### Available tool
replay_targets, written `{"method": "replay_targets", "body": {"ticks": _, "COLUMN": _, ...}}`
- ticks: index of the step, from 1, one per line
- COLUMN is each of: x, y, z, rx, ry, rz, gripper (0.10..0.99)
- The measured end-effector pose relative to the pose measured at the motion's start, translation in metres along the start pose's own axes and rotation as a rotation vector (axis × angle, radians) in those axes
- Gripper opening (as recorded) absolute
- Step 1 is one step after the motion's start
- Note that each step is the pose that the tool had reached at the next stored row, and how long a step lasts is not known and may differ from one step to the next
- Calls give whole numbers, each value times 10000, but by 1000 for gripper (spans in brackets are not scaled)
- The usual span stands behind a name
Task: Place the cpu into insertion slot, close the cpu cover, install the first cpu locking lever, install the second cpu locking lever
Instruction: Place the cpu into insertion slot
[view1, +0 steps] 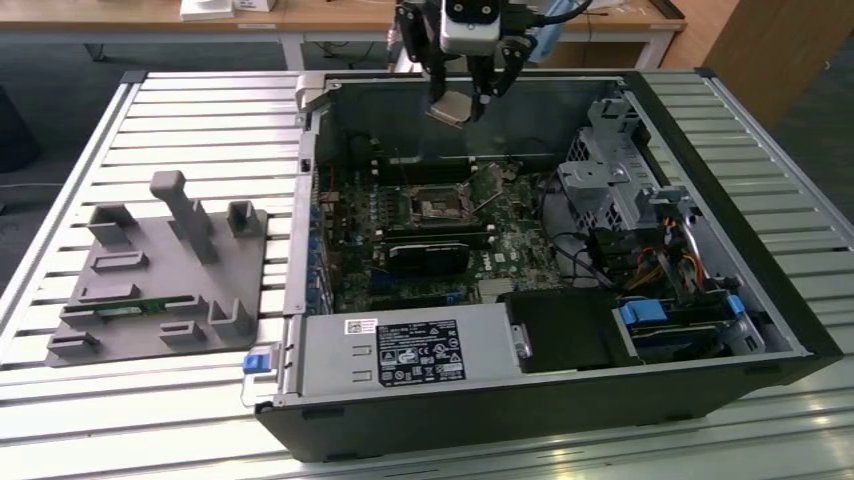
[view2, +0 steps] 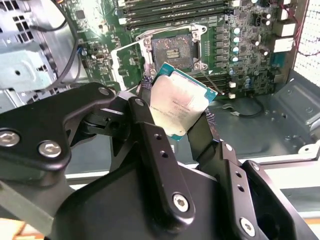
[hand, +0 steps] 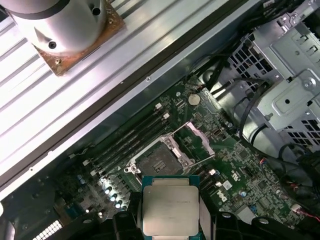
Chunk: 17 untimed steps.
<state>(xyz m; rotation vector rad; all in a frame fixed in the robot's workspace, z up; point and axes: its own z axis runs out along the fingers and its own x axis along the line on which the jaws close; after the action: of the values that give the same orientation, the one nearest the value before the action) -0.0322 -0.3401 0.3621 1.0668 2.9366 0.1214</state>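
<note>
My gripper (view1: 461, 100) hangs above the open computer case, shut on the cpu (view2: 181, 105), a flat square chip with a grey metal top and green edge, also seen as the cpu (hand: 170, 204) and the cpu (view1: 451, 108). The chip is held tilted in the air, well above the motherboard. Below it the insertion slot (view2: 172, 49) lies open, a dark square socket with a silver rim, also the insertion slot (hand: 156, 162) and the insertion slot (view1: 438, 207). The cpu cover (hand: 196, 140) stands swung open beside the socket, its silver frame showing as the cpu cover (view2: 125, 65) too.
The black computer case (view1: 747, 200) lies open on a slatted metal table (view1: 200, 120). A grey fixture plate (view1: 154, 270) with posts sits at the exterior view's left. Memory slots (view2: 175, 7), a drive cage (view1: 614, 180) and cables (view1: 667, 260) surround the socket.
</note>
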Motion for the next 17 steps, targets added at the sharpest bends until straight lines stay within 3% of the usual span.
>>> {"method": "replay_targets", "body": {"ticks": 17, "x": 9, "y": -13, "z": 69, "rx": 49, "ry": -208, "rz": 1943, "gripper": 541}}
